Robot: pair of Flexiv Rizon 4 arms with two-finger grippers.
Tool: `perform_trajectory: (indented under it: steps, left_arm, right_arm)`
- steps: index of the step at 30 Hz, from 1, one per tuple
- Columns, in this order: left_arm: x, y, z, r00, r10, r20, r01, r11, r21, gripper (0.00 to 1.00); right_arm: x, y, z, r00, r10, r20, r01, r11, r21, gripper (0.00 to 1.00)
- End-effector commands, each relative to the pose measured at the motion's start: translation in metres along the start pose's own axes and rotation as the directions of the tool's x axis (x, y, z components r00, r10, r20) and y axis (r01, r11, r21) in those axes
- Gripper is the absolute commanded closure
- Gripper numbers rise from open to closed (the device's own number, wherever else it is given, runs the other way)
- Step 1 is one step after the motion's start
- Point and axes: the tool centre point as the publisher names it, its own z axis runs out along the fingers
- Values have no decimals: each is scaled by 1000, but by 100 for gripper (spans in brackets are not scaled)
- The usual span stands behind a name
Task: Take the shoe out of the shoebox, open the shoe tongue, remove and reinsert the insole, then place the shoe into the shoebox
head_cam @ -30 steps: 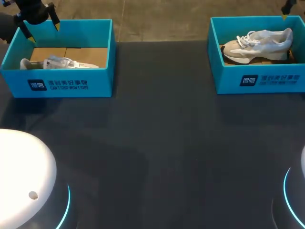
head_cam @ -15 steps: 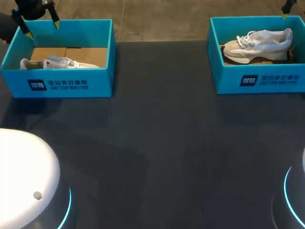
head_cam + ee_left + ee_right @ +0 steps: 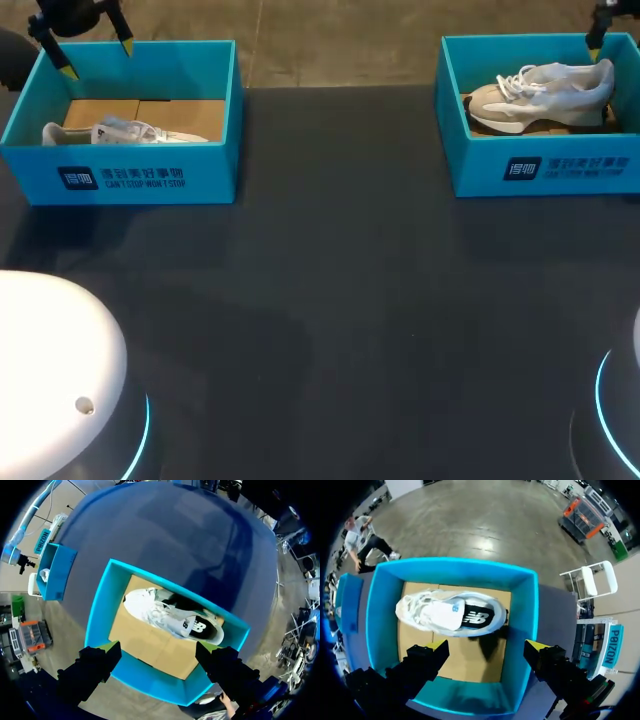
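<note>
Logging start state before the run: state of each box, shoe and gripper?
left shoebox: open, sneaker inside
right shoebox: open, sneaker inside
left sneaker: upright
right sneaker: upright
left gripper: open, empty
right gripper: open, empty

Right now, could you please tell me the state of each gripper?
Left gripper: open, holding nothing, above the left shoebox.
Right gripper: open, holding nothing, above the right shoebox.

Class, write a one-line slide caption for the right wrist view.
Open right gripper hovers above a white shoe inside a blue shoebox.
</note>
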Motion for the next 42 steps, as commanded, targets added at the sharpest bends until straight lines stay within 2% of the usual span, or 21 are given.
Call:
perform_trajectory:
  steps: [1,5,12,19,39,42]
  left_arm:
    - [2,-8,-5,1000,1,4,-1,1000,-5,0]
    - [1,-10,-8,1000,4,2,-4,1000,-1,0]
    - [-1,-14,-20,1000,1,-16,-1,1000,5,0]
    - [0,-14,-21,1000,-1,-24,1,1000,2,0]
    - [0,-14,-21,1000,-1,-24,1,1000,2,0]
    - [0,-14,-21,1000,-1,-24,1,1000,2,0]
  right_arm:
    - [-3,5,14,999,31,14,-31,1000,3,0]
    - [-7,9,24,998,56,28,-56,998,0,0]
    - [-1,16,31,996,69,52,-70,998,7,0]
    - [-6,23,44,993,109,50,-110,994,20,0]
    - [-7,23,45,992,117,43,-118,993,18,0]
    - [-11,32,50,985,159,71,-158,987,-11,0]
